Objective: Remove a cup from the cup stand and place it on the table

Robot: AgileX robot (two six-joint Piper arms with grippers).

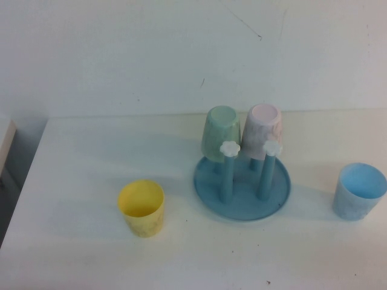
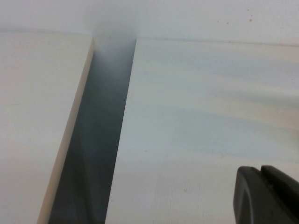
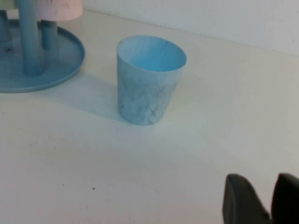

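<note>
While neither arm appears in the high view, each wrist view shows its own tool at the frame's edge. Left tool (image 2: 266,196): dark fingers pressed together, clenched on nothing, above bare white surface (image 2: 201,116) beside a dark gap between two panels. Right tool (image 3: 261,200): two dark fingers (image 3: 240,200) standing slightly apart, closed part-way with nothing visible between them, well short of the cup (image 3: 149,79).

Near row, high view: yellow cup (image 1: 141,207) upright, mouth up, on the robot's left; the light blue cup (image 1: 359,191) upright, mouth up, on the surface (image 1: 72,157) at the robot's right, clear of the cup stand (image 1: 242,187).

Centre: round blue stand, two near pegs bare and tipped with white flower knobs (image 1: 230,148).

Far row: mint green cup (image 1: 221,132) and pink cup (image 1: 263,130), both inverted over rear pegs, side by side, nearly touching.
</note>
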